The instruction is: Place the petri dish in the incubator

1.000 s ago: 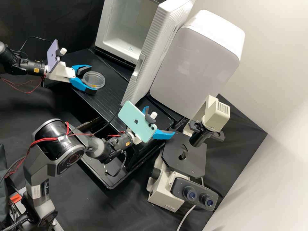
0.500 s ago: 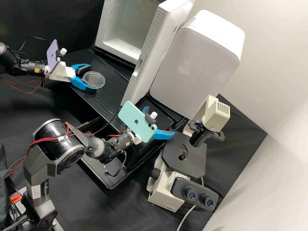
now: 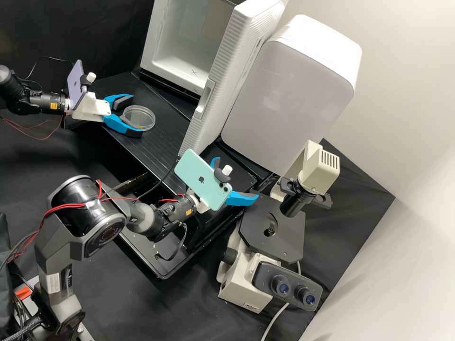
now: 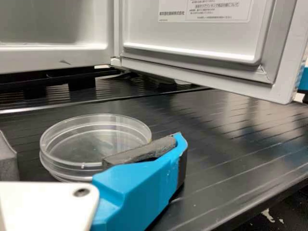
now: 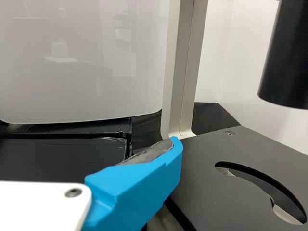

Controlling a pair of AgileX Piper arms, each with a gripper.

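Looks like the grasp step. The left gripper has its fingers spread wide on either side of the petri dish, not squeezing it yet. The dish lies flat near the worktop's far left end, just in front of the open incubator. Next I'd say: close gently, lift, and carry it inside.

A clear, round petri dish, lid on, lies flat on the black ribbed bench in front of the white incubator — its ridged door swung wide open, pale chamber exposed.
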